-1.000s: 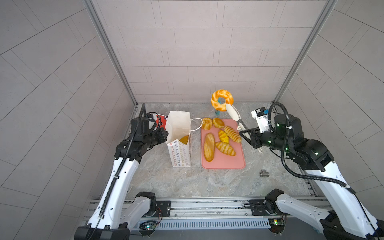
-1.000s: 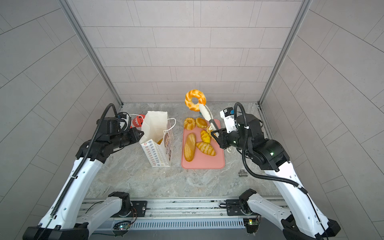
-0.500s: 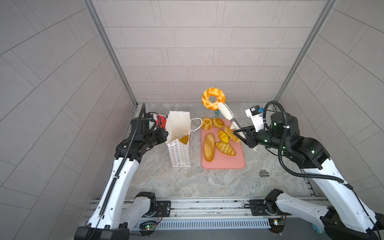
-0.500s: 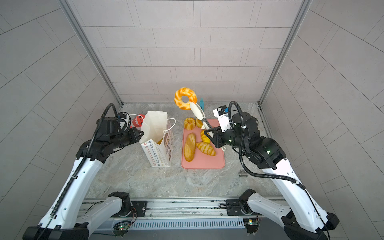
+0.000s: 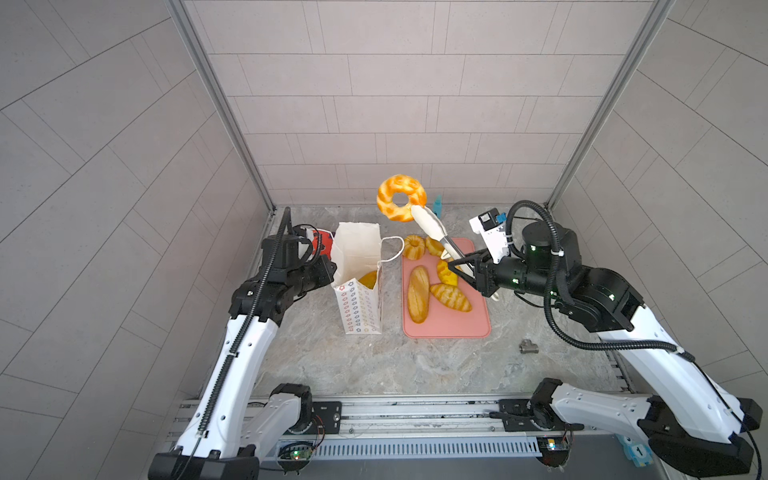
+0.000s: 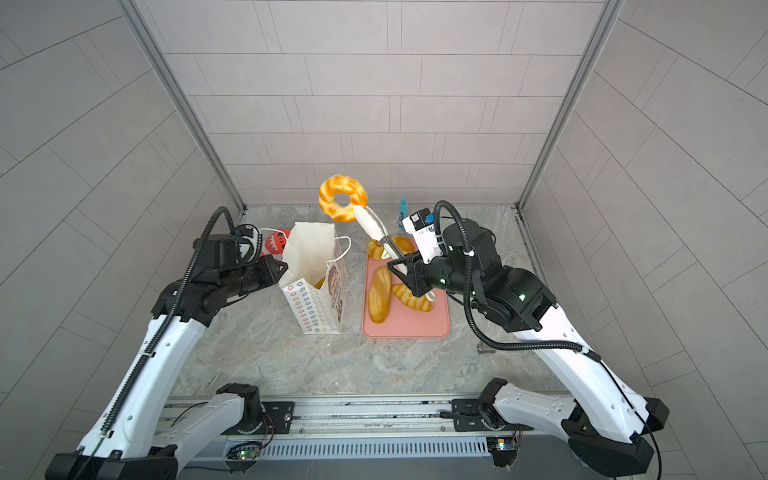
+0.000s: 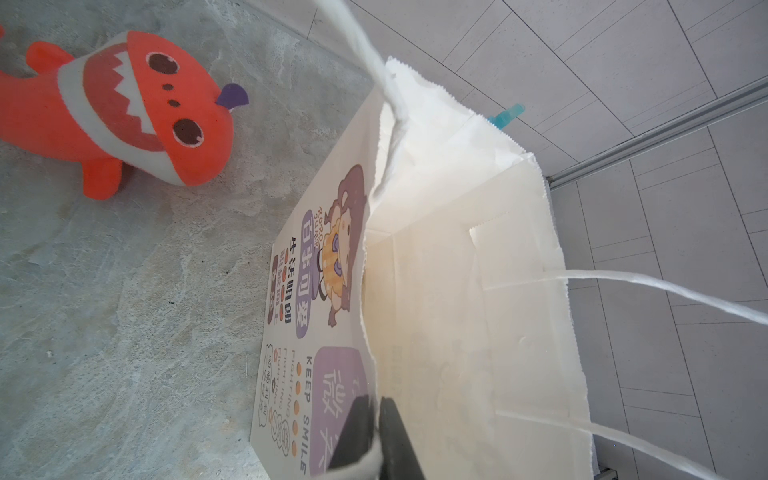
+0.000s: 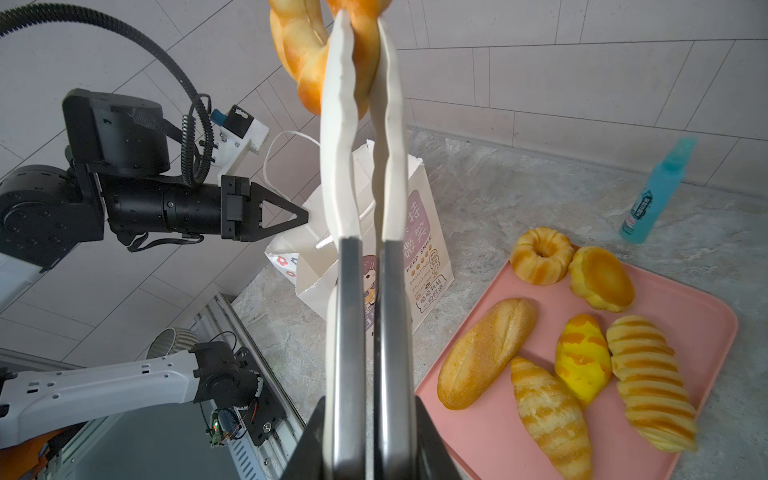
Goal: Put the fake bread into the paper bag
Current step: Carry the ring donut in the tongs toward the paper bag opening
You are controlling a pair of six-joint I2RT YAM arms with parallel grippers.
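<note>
My tongs: squeezed in right gripper, tips pinching ring aloft for carry. Low, left of tips: bag, left gripper pinching rim so mouth gapes.

On the table the paper bag stands left of the tray carrying fake bread, shark toy behind-left of the bag, bottle behind the tray.

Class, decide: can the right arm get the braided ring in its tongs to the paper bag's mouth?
Probably yes: the tongs hold the braided ring high, the left gripper, jaws shut, holds the paper bag open, and nothing stands between.
</note>
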